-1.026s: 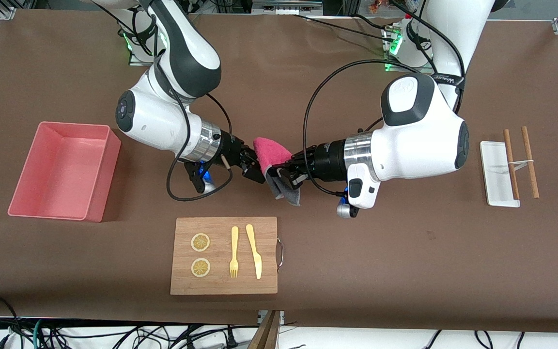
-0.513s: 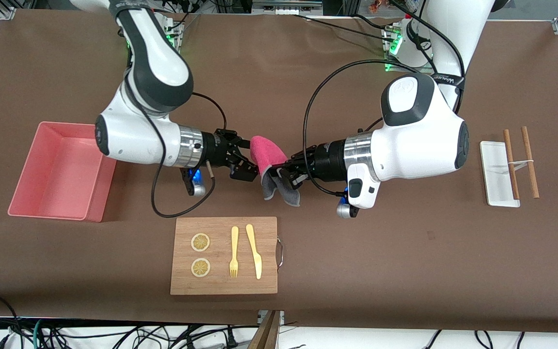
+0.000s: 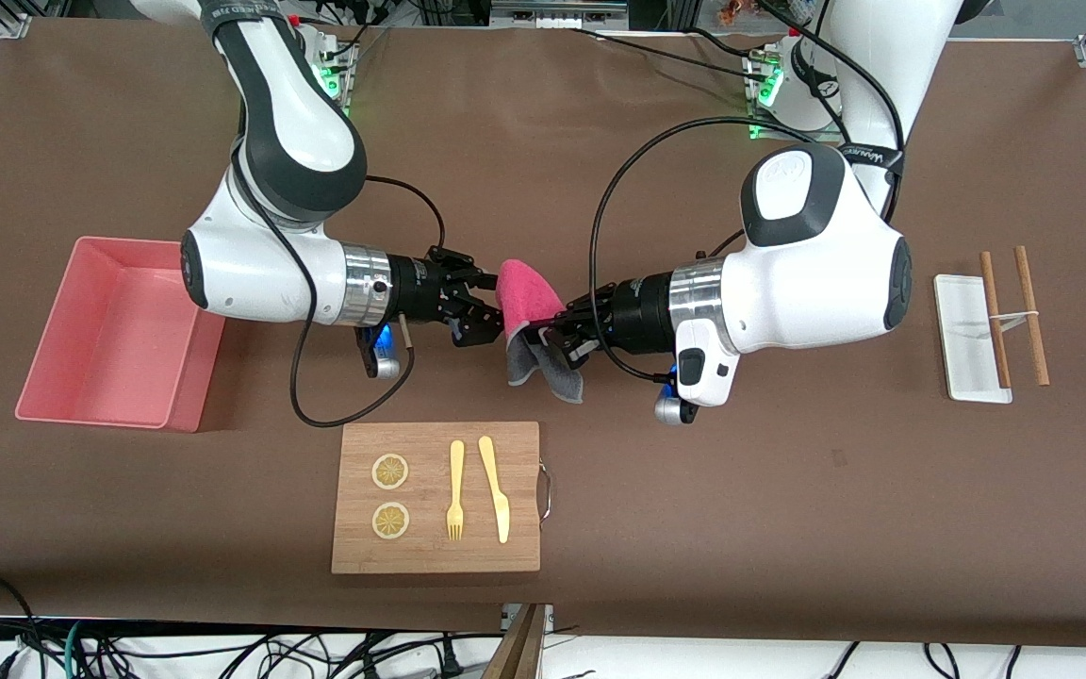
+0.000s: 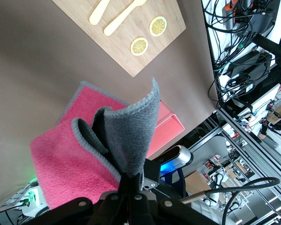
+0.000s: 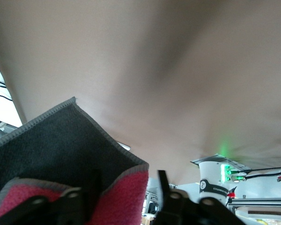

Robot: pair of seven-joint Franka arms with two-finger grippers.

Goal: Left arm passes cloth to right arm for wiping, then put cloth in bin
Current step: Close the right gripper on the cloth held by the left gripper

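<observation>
The cloth [image 3: 529, 292], pink on one side and grey on the other, hangs in the air over the middle of the table. My left gripper [image 3: 535, 332] is shut on its grey fold [image 4: 131, 136]. My right gripper [image 3: 500, 305] comes in from the bin's end and straddles the pink fold [image 5: 126, 197]. Its fingers [image 5: 162, 180] stand apart, with a gap beside the cloth's edge. The salmon-pink bin [image 3: 142, 247] stands empty at the right arm's end of the table, and part of it shows past the cloth [image 4: 166, 123].
A wooden board [image 3: 436, 556] lies nearer the front camera than the cloth, with two lemon slices [image 3: 390, 471], a fork [image 3: 455, 490] and a knife [image 3: 496, 490]. A white tray [image 3: 962, 321] with two brown sticks [image 3: 1031, 316] lies at the left arm's end.
My right arm swung round and brought its gripper level with the cloth's pink fold; its fingers have narrowed around it. The left arm has held still with the cloth.
</observation>
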